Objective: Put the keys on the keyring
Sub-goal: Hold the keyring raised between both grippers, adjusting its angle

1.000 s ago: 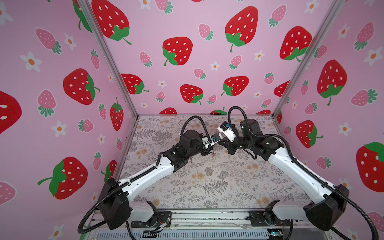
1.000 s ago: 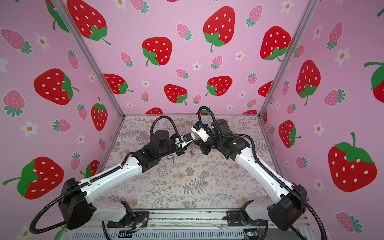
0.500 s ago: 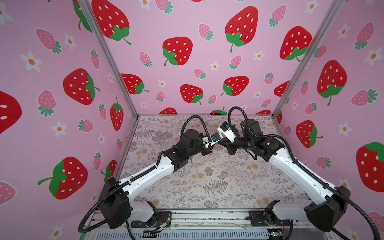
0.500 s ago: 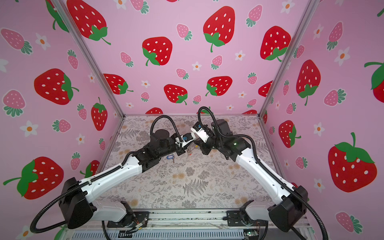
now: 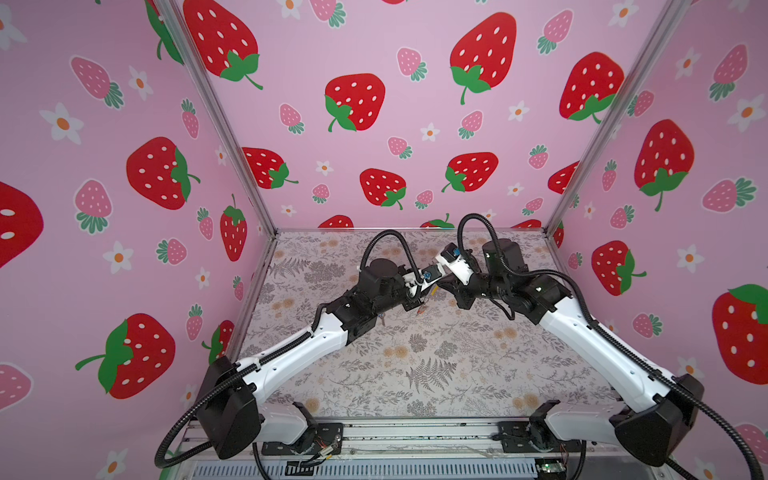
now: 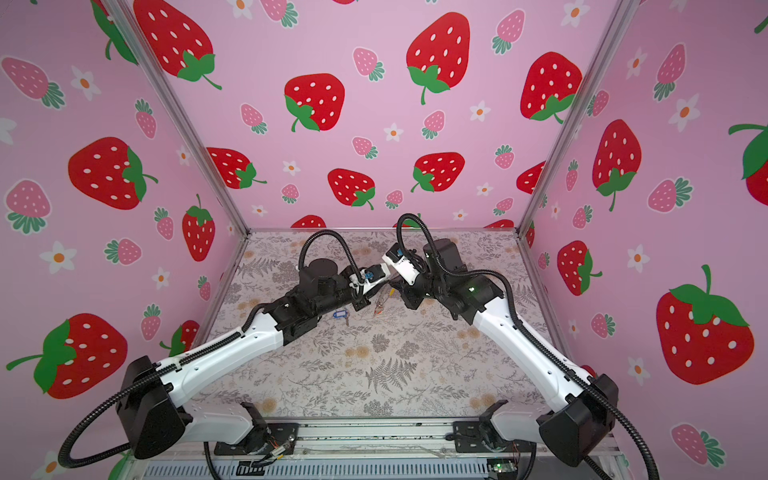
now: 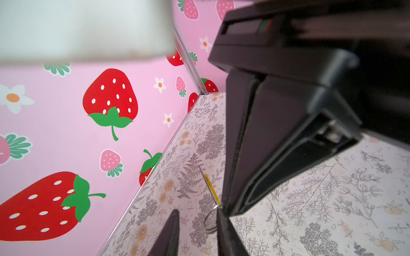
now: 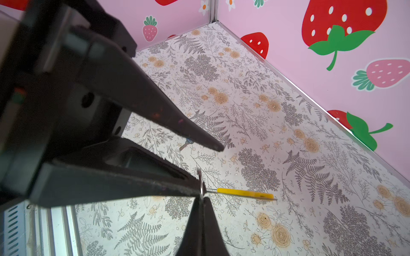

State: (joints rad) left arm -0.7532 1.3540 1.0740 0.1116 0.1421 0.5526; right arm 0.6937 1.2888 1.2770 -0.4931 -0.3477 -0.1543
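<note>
My right claw (image 8: pixel 201 200) is clamped shut on the thin keyring (image 8: pixel 244 193), yellow section poking past the tips, my left claw (image 8: pixel 210 169) part open and empty just beside it, red-tagged key (image 6: pixel 377 308) just below, blue-tagged key (image 6: pixel 340 314) flat on the bench (image 6: pixel 374 374).

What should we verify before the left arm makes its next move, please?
1. Right end effector shut on the keyring: ok.
2. Left end effector jaws apart: ok.
3. Red key threaded on the keyring: cannot tell.
4. Blue key lying free on the table: ok.
5. Both keys on the keyring: not ok, the blue one is off it.
</note>
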